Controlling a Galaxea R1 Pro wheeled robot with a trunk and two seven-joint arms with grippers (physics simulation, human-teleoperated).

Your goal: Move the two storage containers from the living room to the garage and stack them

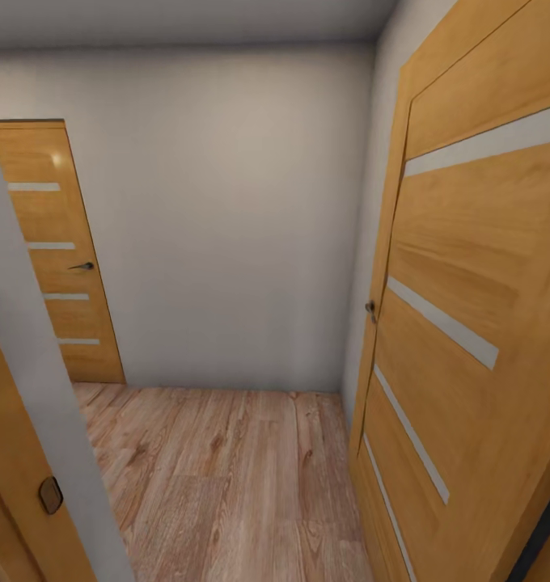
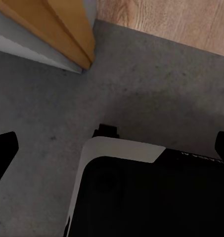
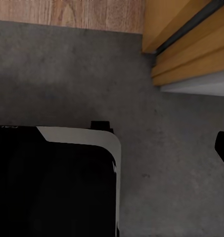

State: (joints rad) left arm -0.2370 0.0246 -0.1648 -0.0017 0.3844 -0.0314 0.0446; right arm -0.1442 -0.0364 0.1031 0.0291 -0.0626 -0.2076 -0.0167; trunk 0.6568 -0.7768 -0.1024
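Hanging above the grey floor point(image 2: 156, 84) by the robot's base point(image 3: 52, 182), both pincers' spread, I cannot tell.

Light wood-plank floor point(image 1: 226, 477) runs from the near edge of the head view to a plain white wall point(image 1: 226, 218) at the far end. A wooden door with pale stripes point(image 1: 57, 250) stands at its far left corner, and a like door point(image 1: 461, 364) stands open along its right side. In both wrist views dark grey mottled concrete floor point(image 2: 156, 94) point(image 3: 67, 69) meets the wood planks point(image 2: 171, 19) point(image 3: 67, 12) at a straight seam. The robot's black and white base point(image 2: 141, 192) point(image 3: 52, 182) rests on the concrete, and wooden door frames point(image 2: 57, 29) point(image 3: 186, 44) stand on it at the seam.
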